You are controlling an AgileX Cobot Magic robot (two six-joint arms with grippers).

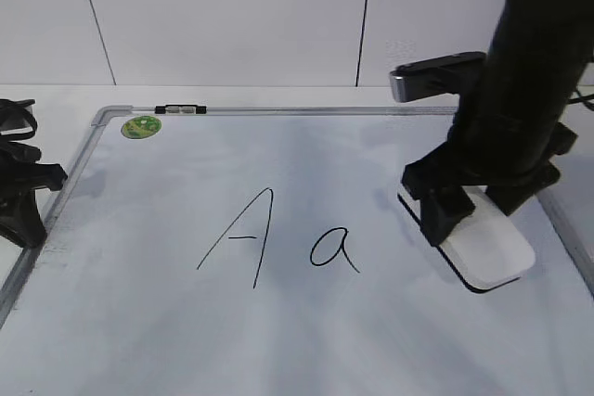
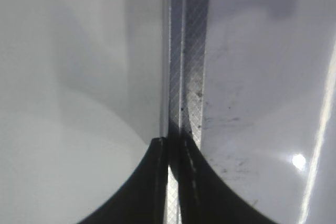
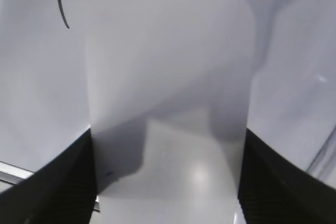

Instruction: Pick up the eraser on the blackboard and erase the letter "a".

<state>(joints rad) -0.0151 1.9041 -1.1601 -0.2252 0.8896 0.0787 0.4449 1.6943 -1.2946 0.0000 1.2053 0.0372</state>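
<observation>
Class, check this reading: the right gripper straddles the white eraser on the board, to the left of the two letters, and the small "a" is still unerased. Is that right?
One detail is wrong. In the exterior view the right gripper and the eraser sit to the right of the letters, not the left. The rest holds: the fingers flank the eraser on the blackboard, and the letter "a" is unerased.

I read this as a bare lab bench: a large white grey-framed dry-erase board (image 1: 139, 340) lies flat, with plain white seamed wall panels (image 1: 232, 16) behind it.
</observation>
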